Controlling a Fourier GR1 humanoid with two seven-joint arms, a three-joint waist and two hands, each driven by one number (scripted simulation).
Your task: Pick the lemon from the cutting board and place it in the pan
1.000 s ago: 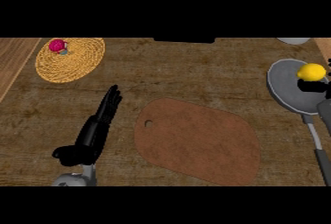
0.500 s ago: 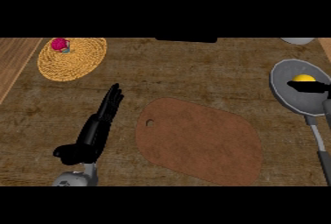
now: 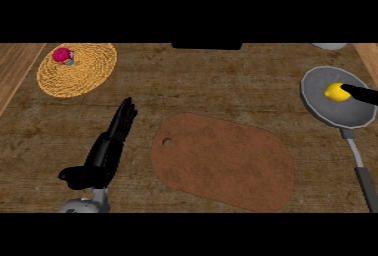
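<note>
Lemon [image 3: 335, 92]: I see it in the pan [image 3: 325, 107], touching my right hand [image 3: 362, 94]; its grip I cannot tell.
Left hand [image 3: 111, 142]: relaxed, well apart.

No text, label, brand, number or sign can be read anywhere in the head view. The cutting board [image 3: 221, 160], the pan [image 3: 336, 107], the lemon [image 3: 336, 92] and the woven mat [image 3: 77, 69] all look unmarked, though small print might escape this view.
</note>
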